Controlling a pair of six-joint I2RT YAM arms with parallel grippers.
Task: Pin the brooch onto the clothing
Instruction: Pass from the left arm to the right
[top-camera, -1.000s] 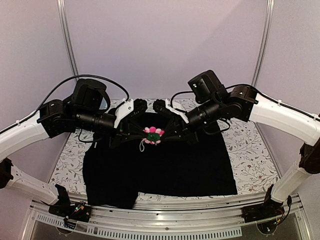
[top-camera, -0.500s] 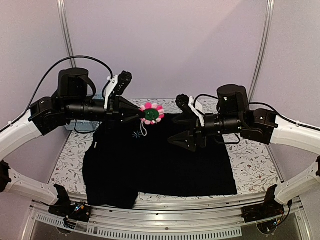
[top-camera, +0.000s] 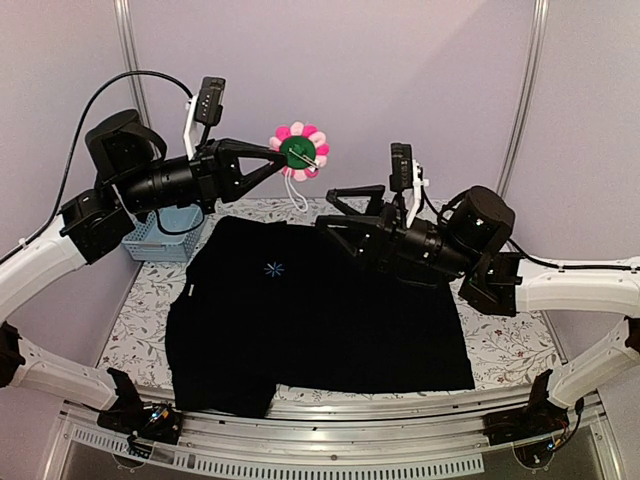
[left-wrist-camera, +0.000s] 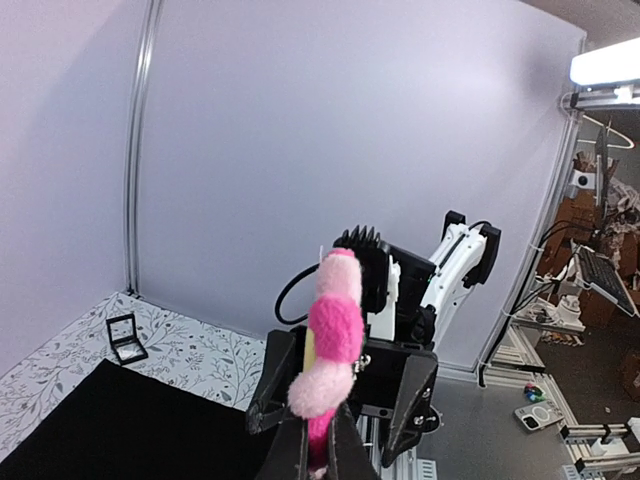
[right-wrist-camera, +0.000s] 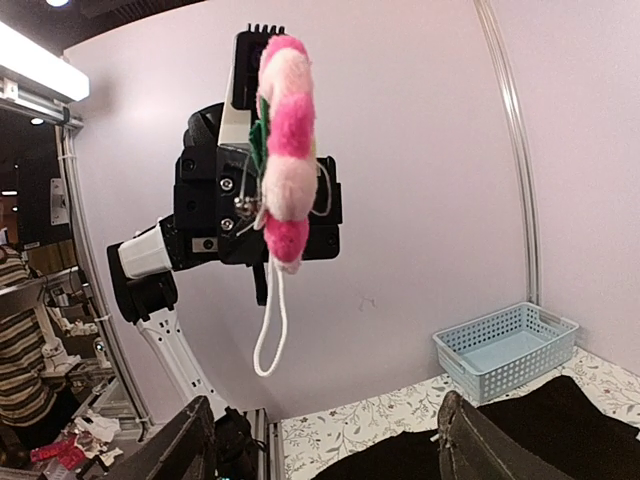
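The brooch, a ring of pink petals round a green centre with a white cord loop, hangs high above the table. My left gripper is shut on its left edge. In the left wrist view the brooch stands edge-on between the closed tips of that gripper. My right gripper is open and empty, to the right of the brooch and a little lower, facing it. From the right wrist, the brooch and its cord hang well above the right gripper. The clothing, a black shirt with a blue star emblem, lies flat on the table.
A light-blue basket sits at the back left beside the shirt and also shows as the basket in the right wrist view. A small black stand is on the patterned tabletop behind the shirt.
The right gripper opened, let go of the brooch and rose. The left gripper lifted the brooch higher in the air.
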